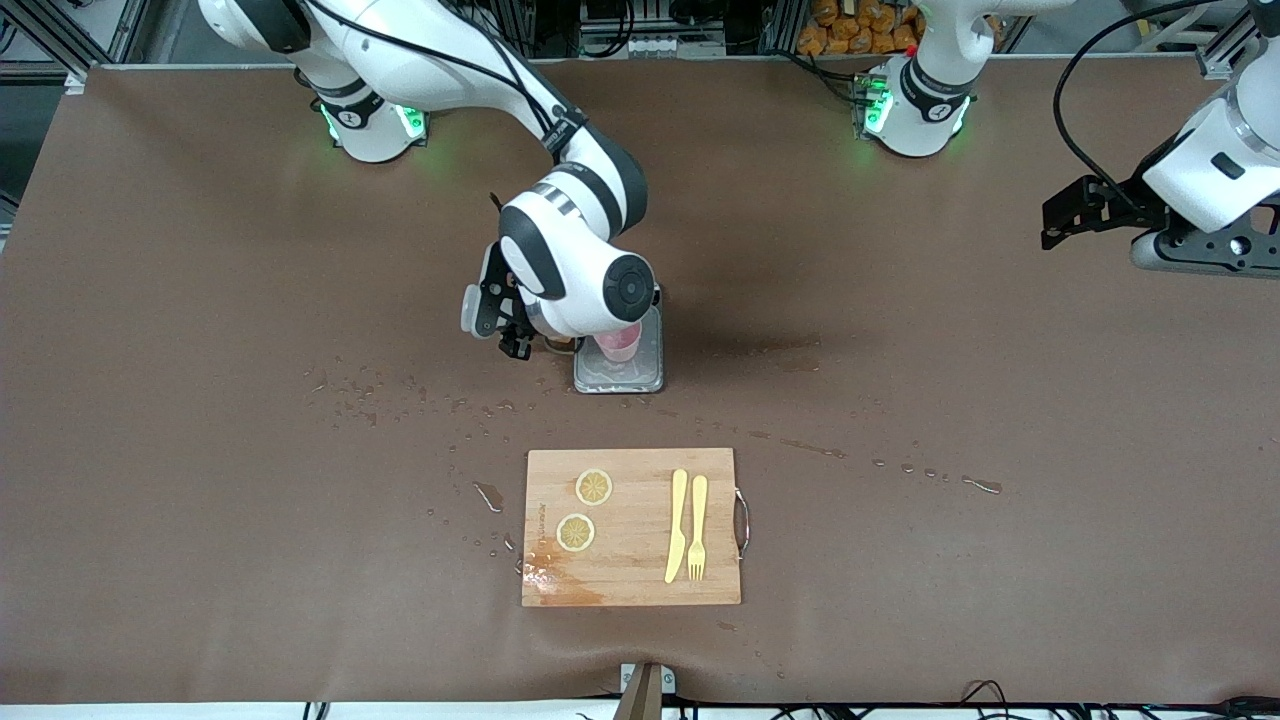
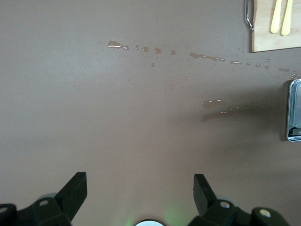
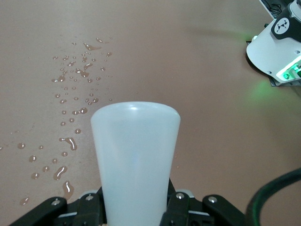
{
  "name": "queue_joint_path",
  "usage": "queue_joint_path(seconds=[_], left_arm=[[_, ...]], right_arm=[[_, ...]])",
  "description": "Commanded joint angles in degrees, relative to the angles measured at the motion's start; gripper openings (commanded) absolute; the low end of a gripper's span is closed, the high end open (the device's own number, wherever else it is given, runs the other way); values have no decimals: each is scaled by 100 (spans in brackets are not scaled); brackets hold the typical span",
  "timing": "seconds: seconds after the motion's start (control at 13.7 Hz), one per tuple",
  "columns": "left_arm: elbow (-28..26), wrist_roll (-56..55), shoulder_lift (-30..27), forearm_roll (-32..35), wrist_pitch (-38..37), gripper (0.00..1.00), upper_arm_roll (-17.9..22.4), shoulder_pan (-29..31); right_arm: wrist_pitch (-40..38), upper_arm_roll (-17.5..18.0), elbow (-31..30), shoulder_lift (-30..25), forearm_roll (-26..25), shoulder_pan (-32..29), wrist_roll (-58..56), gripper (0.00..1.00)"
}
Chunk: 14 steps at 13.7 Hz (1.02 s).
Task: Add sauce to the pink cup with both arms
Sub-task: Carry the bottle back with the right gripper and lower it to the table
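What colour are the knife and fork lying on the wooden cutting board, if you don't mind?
Both the knife and fork are pale yellow; the front view shows them best.

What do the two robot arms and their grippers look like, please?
Both arms are white and rounded, with black bands at the joints and black cables along them. A green light glows at each base. The right arm has a round black cap on its wrist. The left gripper has black wedge-shaped fingers; the right gripper is black with small silver screws.

Front view: high, facing the arm bases, whole table (image 1: 200, 300) in sight. Left wrist view: looking down from well above, sharing the board (image 2: 275, 37) and scale tray (image 2: 294, 110) with it. Right wrist view: close on the bottle (image 3: 135, 160), droplets (image 3: 70, 94) shared.
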Motion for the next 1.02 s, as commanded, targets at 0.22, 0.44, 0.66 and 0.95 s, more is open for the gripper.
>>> queue_joint_path(seconds=[0.22,0.44,0.66,0.95], left_arm=[[98,-103,8,72,-111,100,-35,45],[107,-68,16,81,-102,100,-35,46],[107,-50,16,81,-102,100,-35,54],[98,-50,8,72,-102,100,-35,37]], right_arm=[[452,64,-763,-1010,620,-710,-709,5],[1155,55,-1598,-1775,1259,-1202,-1384,5],[1762,55,-2564,-2522,1637,-1650,-2166,5],[1869,55,-2857,-2849,2613,-2528,-3176,5]])
